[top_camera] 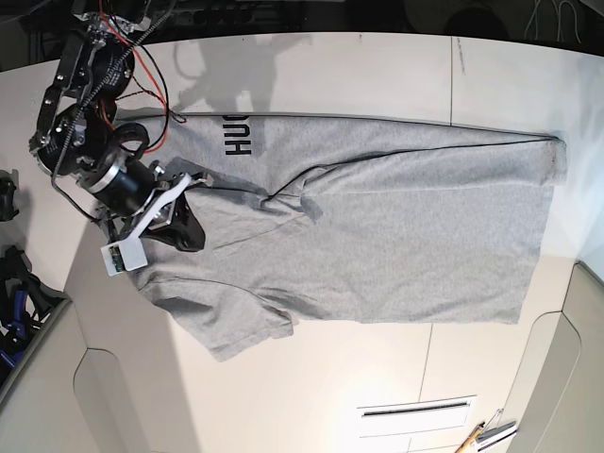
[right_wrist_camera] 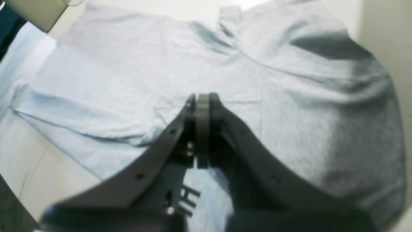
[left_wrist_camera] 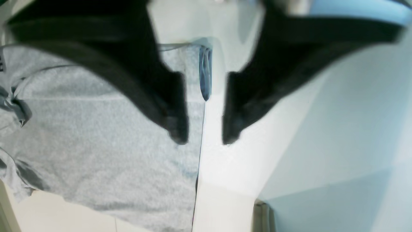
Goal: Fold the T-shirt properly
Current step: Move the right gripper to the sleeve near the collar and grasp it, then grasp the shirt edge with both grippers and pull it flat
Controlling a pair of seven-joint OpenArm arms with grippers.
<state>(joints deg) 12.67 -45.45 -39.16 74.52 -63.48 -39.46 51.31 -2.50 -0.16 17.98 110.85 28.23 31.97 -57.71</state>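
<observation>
- T-shirt (top_camera: pixel 377 236): light heather-grey, spread out across the white table (top_camera: pixel 359 66), lying lengthwise from one side of the base view to the other, with its hem toward that view's right.
- One long side of it is folded inward, so a strip of the printed face shows near the top edge; bold black letters (top_camera: pixel 236 137) sit on that strip.
- A short sleeve (top_camera: pixel 236 326) sticks out toward the near edge of the table, and a small pucker of cloth (top_camera: pixel 302 198) sits close to the middle of the garment.
- Right gripper (right_wrist_camera: pixel 198 100): its two dark fingers are pressed together in the air well above the neck end of the shirt, and from the right wrist view they seem to hold no cloth, though blur makes the grip itself hard to confirm.
- Black lettering also shows under that gripper in the right wrist view.
- Left gripper (left_wrist_camera: pixel 204 140): its fingers are spread apart, hanging over the straight edge of the shirt, one fingertip (left_wrist_camera: pixel 178 133) above cloth and the other above bare table, touching neither as far as I can tell.
- A bluish fold of cloth lies at the shirt's edge in the left wrist view.
</observation>
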